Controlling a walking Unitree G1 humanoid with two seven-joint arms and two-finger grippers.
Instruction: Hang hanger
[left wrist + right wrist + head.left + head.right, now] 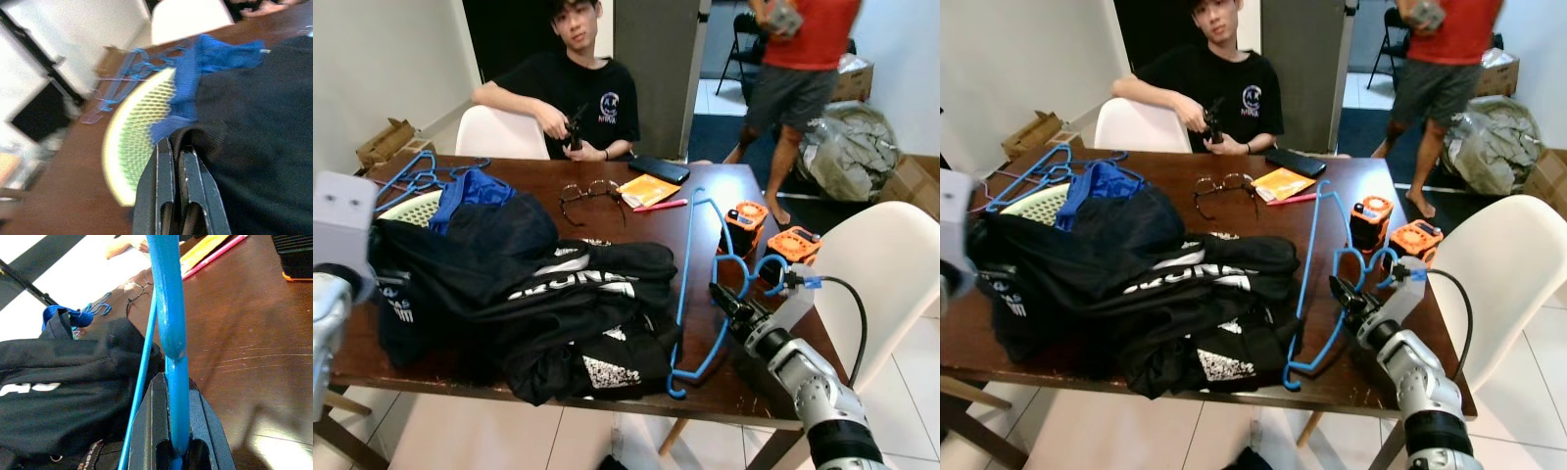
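A blue hanger (683, 284) stands tilted over the table's right part, its lower end near the front edge. My right gripper (722, 294) is shut on the rod of the blue hanger (172, 333), with one finger on each side. A pile of black clothes (538, 294) covers the table's left and middle. At the pile's left edge my left gripper (175, 146) is shut, with a fold of the black garment (244, 122) at its tips. A blue cloth (470, 186) lies on the pile's far side.
More blue hangers (411, 176) and a pale green mesh basket (416, 208) lie at the back left of the brown table (636, 227). Glasses (587, 193), a yellow booklet (646, 188), a phone (658, 168) and two orange devices (744, 220) lie beyond. One person sits opposite (573, 88) and another stands (803, 59). A white chair (881, 274) stands at the right.
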